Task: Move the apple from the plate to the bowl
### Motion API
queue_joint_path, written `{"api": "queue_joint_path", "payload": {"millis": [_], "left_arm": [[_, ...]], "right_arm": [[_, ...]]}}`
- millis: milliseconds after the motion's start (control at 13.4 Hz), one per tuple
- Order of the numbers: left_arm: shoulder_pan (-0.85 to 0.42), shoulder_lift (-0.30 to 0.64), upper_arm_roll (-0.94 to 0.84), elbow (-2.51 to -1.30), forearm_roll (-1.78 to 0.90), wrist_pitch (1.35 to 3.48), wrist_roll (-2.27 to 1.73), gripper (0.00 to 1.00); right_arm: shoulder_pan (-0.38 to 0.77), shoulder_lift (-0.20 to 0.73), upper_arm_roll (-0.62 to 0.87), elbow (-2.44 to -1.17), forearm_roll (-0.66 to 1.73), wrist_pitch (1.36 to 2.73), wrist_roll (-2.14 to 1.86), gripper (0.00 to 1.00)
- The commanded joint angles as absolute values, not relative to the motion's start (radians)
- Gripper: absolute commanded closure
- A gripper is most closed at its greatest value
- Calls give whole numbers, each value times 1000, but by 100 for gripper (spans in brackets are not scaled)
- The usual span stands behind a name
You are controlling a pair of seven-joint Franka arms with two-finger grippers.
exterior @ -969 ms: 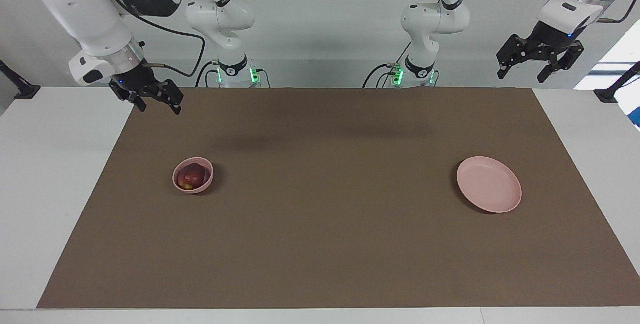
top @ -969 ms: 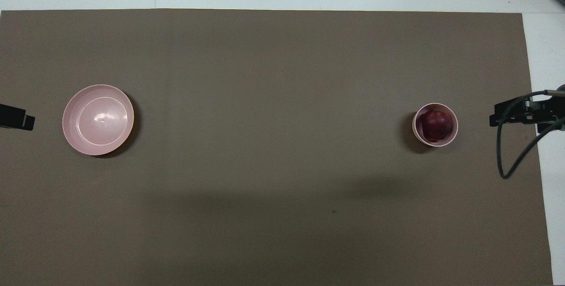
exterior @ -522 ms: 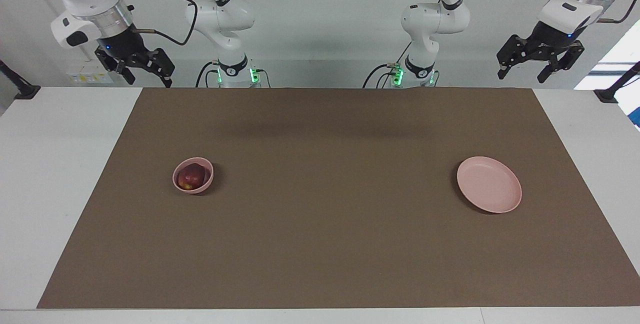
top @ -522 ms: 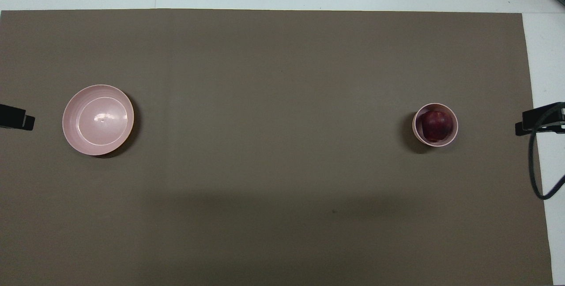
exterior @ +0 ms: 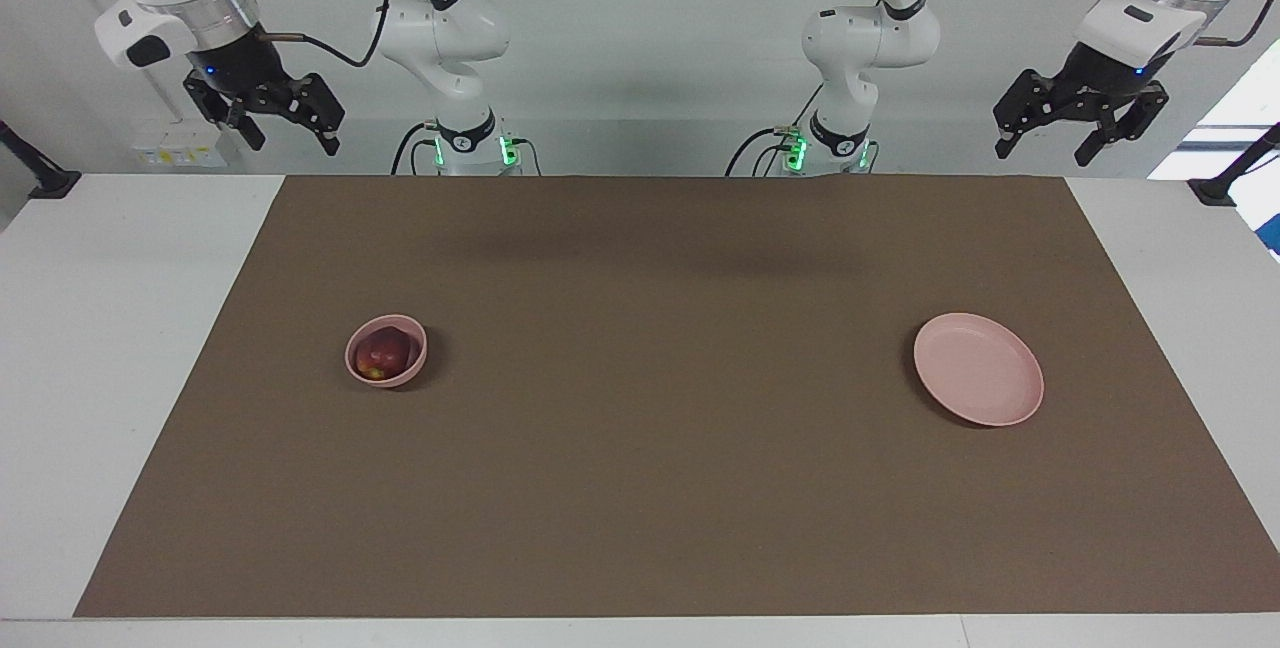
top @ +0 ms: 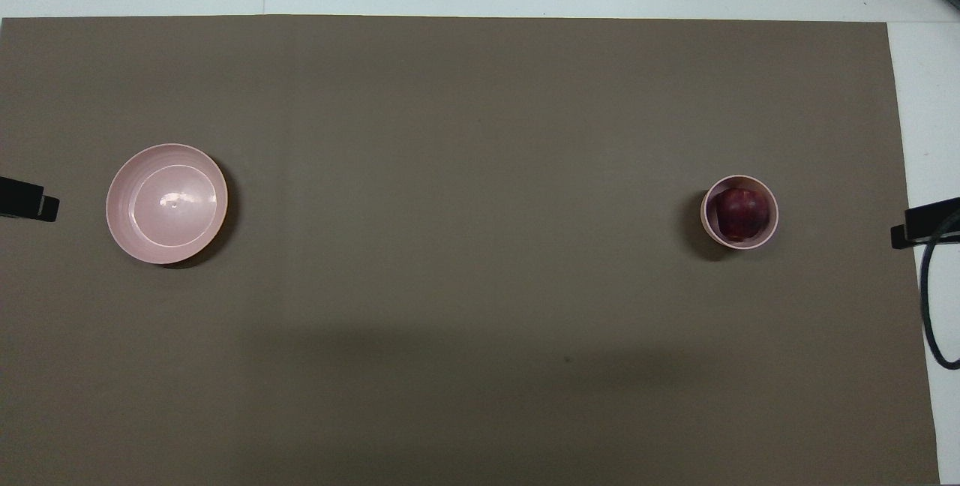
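Bench [exterior: 640, 528]: brown mat, nothing disturbed. Plate [exterior: 978, 368] bare, toward the left arm's end. Bowl [exterior: 386, 350] toward the right arm's end, apple [exterior: 381, 355] seated inside. Right tool [exterior: 266, 113] and left tool [exterior: 1080, 118] both spread, empty, raised at the bench ends. Judgement: transfer complete; best practice is parking clear, no contact with the bowl.

Two white arms with rounded joints and black cables end in black grippers: left gripper [exterior: 1082, 133], right gripper [exterior: 268, 118]. Green lights glow at both bases.
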State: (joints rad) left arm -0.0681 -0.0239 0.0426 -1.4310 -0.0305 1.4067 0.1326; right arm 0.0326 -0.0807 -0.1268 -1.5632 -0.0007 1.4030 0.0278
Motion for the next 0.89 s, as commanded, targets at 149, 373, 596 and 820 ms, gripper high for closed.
{"api": "queue_joint_path", "payload": {"millis": [149,373,596,820], "left_arm": [[-67,-37,41,-1436,-14,1393,126,0],[-67,-37,41,-1436,-14,1393,126,0],[-67,-37,41,-1436,-14,1393,126,0],[-67,-37,41,-1436,-14,1393,126,0]], "right_arm": [[32,-112,-117,-1598,-38,1413,-9,0],[38,-106,-104,-1568,-96,1410,-24,0],[37,-101,-95,-1565,-94,1451,-32,0],[29,-98,-98,-1563,-22,1456,-21,0]]}}
